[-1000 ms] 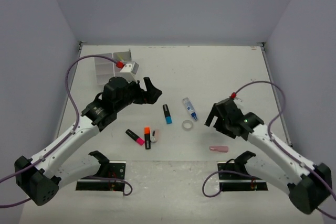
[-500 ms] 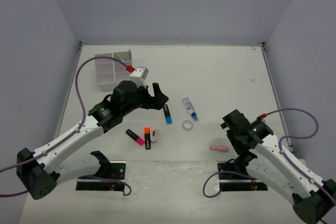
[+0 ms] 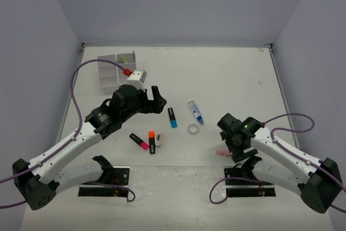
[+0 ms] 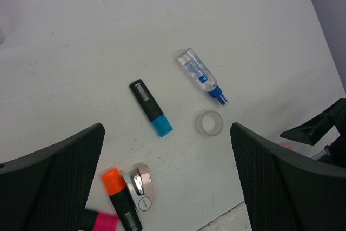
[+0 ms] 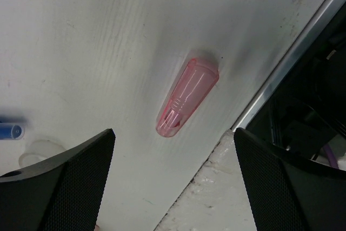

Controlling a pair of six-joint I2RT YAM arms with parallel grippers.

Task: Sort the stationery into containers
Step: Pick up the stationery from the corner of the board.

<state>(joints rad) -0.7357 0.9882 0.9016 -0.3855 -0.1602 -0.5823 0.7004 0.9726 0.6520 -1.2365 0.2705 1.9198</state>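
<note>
My left gripper (image 3: 156, 101) is open and empty, above the table left of a blue-ended highlighter (image 3: 172, 117). In the left wrist view, between its fingers (image 4: 54, 182), lie that blue-ended highlighter (image 4: 151, 114), a blue-capped tube (image 4: 201, 75), a clear tape ring (image 4: 209, 123), an orange-ended highlighter (image 4: 120, 198), a small pinkish-white item (image 4: 141, 187) and a pink-ended highlighter (image 4: 102, 223). My right gripper (image 3: 233, 145) is open and empty, right above a translucent pink cap (image 5: 186, 97) near the table's front edge. The divided tray (image 3: 114, 68) stands at the back left.
The front edge of the table with a metal strip (image 5: 292, 63) runs just beside the pink cap. The right arm's mounting plate (image 3: 250, 183) lies below it. The orange-ended (image 3: 152, 140) and pink-ended (image 3: 139, 141) highlighters lie close together near the front.
My right gripper has swung from over the mid-table toward the front edge and now hangs over the pink cap. My left gripper moved right toward the highlighters, then drew back slightly.
</note>
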